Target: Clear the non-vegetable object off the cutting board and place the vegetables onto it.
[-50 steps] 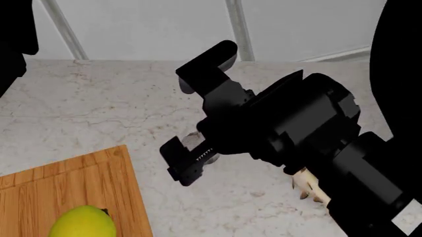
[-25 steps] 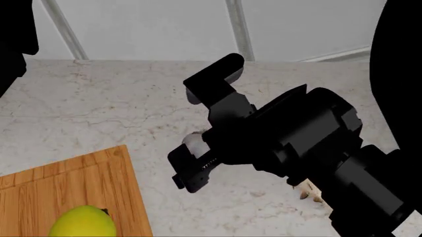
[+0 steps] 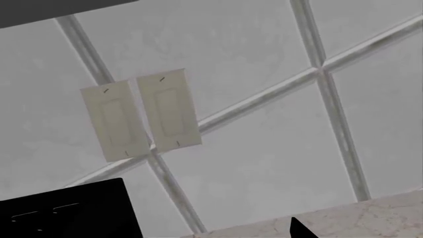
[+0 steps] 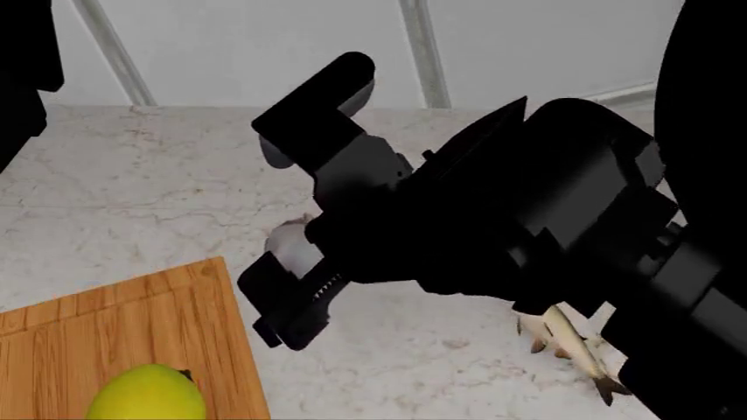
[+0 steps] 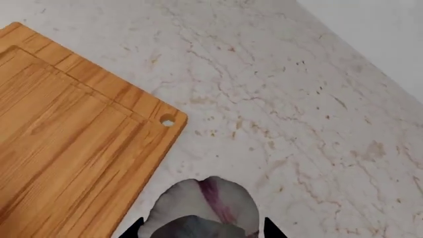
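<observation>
My right gripper (image 4: 299, 214) is shut on the garlic bulb (image 4: 287, 245), grey-white with a purple streak, and holds it above the marble counter just right of the cutting board's (image 4: 117, 332) far corner. In the right wrist view the garlic bulb (image 5: 201, 210) fills the gap between the gripper's (image 5: 201, 230) dark fingertips, next to the board's (image 5: 59, 124) corner hole. The yellow-green lemon-like vegetable (image 4: 146, 394) lies on the board at its near edge. The fish (image 4: 566, 337) lies on the counter to the right, partly under my right arm. Only one dark fingertip (image 3: 298, 230) of my left gripper shows.
A grey tiled wall (image 4: 257, 44) closes off the back of the marble counter (image 4: 140, 192). The left wrist view looks at that wall and two beige switch plates (image 3: 142, 119). My left arm (image 4: 24, 61) is a dark shape at the upper left.
My right gripper has risen and moved left toward the board with the garlic bulb in it. The fish, mostly hidden under the arm before, now shows more.
</observation>
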Controlling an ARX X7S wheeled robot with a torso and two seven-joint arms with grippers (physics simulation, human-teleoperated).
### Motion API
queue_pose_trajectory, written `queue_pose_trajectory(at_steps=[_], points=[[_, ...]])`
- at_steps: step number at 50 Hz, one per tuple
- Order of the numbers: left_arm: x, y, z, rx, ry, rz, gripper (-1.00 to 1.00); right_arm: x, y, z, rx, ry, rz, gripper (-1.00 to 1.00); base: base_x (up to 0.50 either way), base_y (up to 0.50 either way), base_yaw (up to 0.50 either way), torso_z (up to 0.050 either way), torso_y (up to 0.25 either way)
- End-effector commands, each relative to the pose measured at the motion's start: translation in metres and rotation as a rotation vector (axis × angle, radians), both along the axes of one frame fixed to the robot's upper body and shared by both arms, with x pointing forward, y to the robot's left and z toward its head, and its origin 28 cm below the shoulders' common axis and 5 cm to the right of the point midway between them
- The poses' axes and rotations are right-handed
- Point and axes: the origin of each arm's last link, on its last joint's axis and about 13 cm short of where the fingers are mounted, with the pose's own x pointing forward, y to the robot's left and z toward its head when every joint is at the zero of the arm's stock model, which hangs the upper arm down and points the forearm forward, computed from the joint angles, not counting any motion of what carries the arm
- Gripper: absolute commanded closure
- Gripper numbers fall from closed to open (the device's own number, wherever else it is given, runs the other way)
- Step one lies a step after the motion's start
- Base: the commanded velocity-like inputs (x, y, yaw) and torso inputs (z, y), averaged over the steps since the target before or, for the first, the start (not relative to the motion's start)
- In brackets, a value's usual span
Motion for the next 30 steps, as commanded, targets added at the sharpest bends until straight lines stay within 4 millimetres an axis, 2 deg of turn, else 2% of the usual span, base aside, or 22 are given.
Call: queue_pose_trajectory(at_steps=[1, 16, 26, 30], points=[[-0.002, -0.001, 0.001, -0.031, -0.007, -0.031, -1.00, -0.018, 0.029, 0.021, 0.017, -0.047, 0.181, 1.00, 0.00, 0.00, 0.00, 0.000, 0.000], [-0.004, 0.006, 0.002, -0.037, -0.010, -0.015, -1.00, -0.013, 0.066, 0.016, 0.039, -0.029, 0.296, 1.00, 0.00, 0.00, 0.00, 0.000, 0.000], [-0.004, 0.008, 0.000, -0.039, -0.007, -0.010, -1.00, 0.019, 0.074, 0.009, 0.051, 0.002, 0.264, 1.00, 0.00, 0.00, 0.00, 0.000, 0.000], [-0.003, 0.008, -0.002, -0.037, -0.003, -0.007, -1.00, 0.024, 0.081, 0.005, 0.042, 0.011, 0.280, 1.00, 0.00, 0.00, 0.00, 0.000, 0.000]])
